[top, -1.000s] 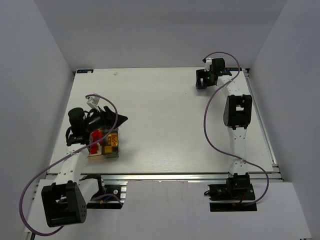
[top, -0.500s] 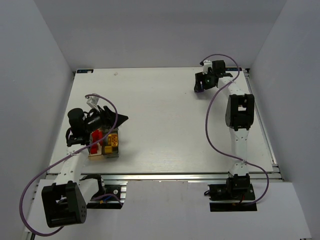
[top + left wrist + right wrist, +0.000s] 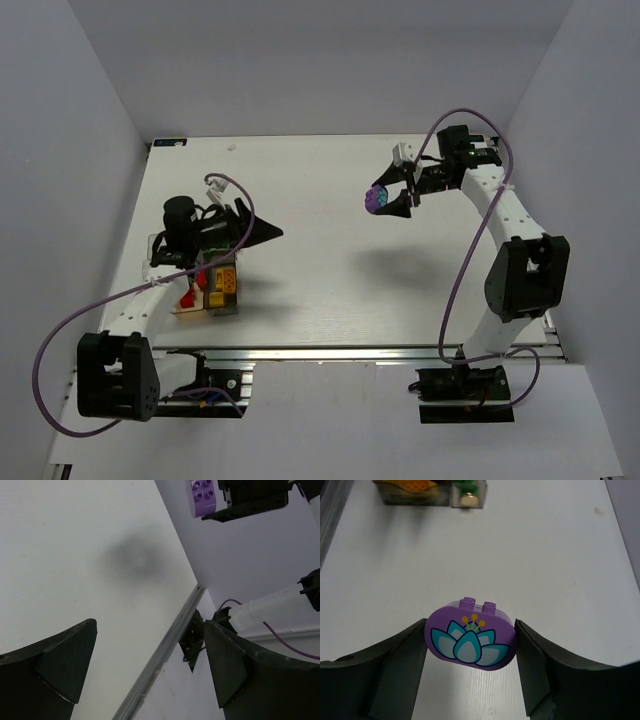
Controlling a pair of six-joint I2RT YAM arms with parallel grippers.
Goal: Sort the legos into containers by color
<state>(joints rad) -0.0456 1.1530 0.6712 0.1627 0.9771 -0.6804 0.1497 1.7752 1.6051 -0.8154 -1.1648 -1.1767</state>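
Observation:
My right gripper (image 3: 387,203) is shut on a rounded purple lego (image 3: 377,199) and holds it above the table's far middle. In the right wrist view this lego (image 3: 469,635) shows a teal lotus print, and both fingers press on its ends. The left wrist view catches the same purple lego (image 3: 202,497) at its top edge. The joined containers (image 3: 203,309) stand at the near left, with red legos (image 3: 191,297) and yellow legos (image 3: 223,282) inside. My left gripper (image 3: 258,232) hovers just beyond them, open and empty, as its own view (image 3: 150,665) confirms.
In the right wrist view the containers (image 3: 431,500) lie far ahead, with a yellow-orange brick (image 3: 417,486) and a green brick (image 3: 465,490) in them. A metal rail (image 3: 350,351) runs along the table's near edge. White walls close in the left, right and back.
The right arm swung from the far right corner toward the table's middle, lifting the purple lego. The left gripper opened wider and rose away from the containers.

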